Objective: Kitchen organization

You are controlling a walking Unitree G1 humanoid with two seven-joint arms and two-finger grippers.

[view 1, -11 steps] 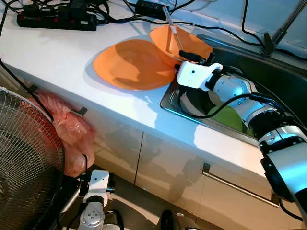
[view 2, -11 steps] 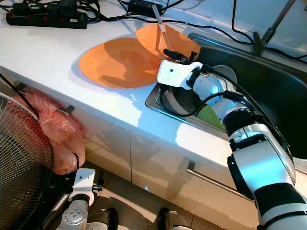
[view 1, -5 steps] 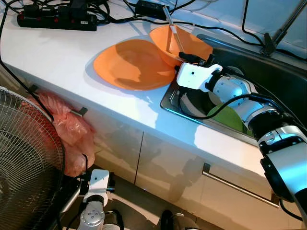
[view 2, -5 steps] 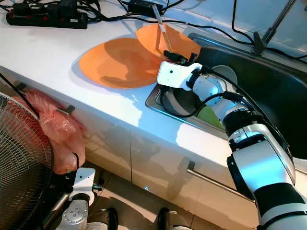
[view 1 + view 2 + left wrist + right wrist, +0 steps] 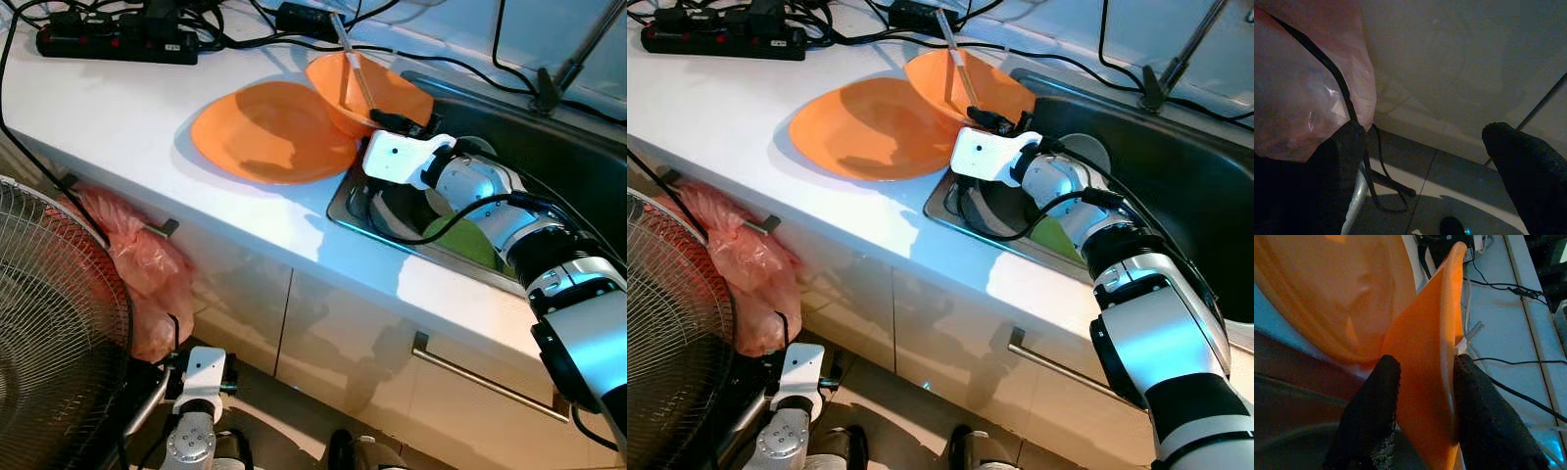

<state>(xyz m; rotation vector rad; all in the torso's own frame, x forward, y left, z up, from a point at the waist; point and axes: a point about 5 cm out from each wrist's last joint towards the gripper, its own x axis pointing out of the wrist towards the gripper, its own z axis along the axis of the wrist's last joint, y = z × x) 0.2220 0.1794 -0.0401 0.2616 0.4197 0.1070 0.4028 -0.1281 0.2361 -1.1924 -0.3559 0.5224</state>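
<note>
The right gripper [image 5: 1422, 387] has its fingers [image 5: 1376, 411] open around the rim of the orange bowl [image 5: 377, 88], one finger on each side of the wall. The bowl sits tilted on the white table [image 5: 118, 117] at the sink [image 5: 549, 147] edge, overlapping an orange plate [image 5: 269, 132], a utensil [image 5: 351, 61] standing in it. The left gripper [image 5: 1425, 171] hangs open near the floor beside a pink bag [image 5: 137, 264].
</note>
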